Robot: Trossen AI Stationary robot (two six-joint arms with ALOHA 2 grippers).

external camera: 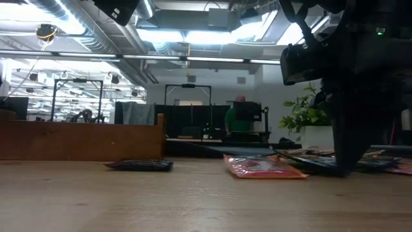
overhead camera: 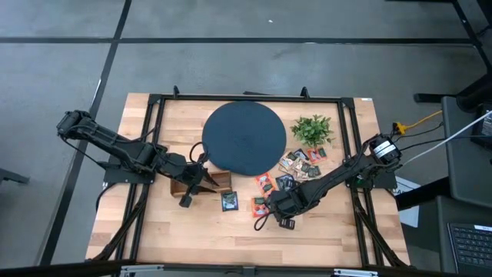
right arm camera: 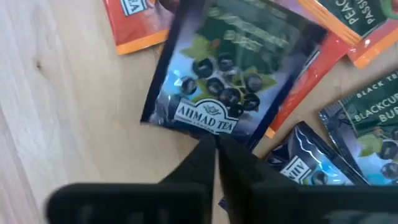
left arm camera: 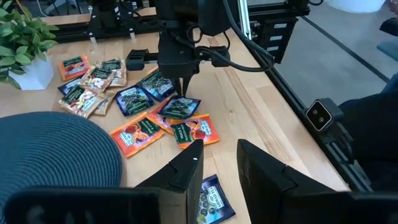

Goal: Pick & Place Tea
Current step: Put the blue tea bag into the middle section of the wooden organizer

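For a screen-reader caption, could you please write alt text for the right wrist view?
The right gripper, its two dark fingers shut, pinches the near edge of a dark blue blackcurrant tea sachet lying on the pale wooden table. Orange-red sachets and more dark blue sachets lie around it.

Pale wood-grain surface (overhead camera: 330, 231). Dark blue-grey ribbed disc (overhead camera: 244, 138). Sachets (left arm camera: 134, 102) orange-red, dark blue-green and pale; one sachet (right arm camera: 227, 81) shows blue-black berries, green leaves, white lettering. Green plant (overhead camera: 312, 128). Black fingers (right arm camera: 239, 168).

Tea sachets (overhead camera: 296, 171), orange, dark blue and pale, lie flat, overlapping, at 4 o'clock of table centre; one dark sachet (overhead camera: 229, 201) lies apart at 6.
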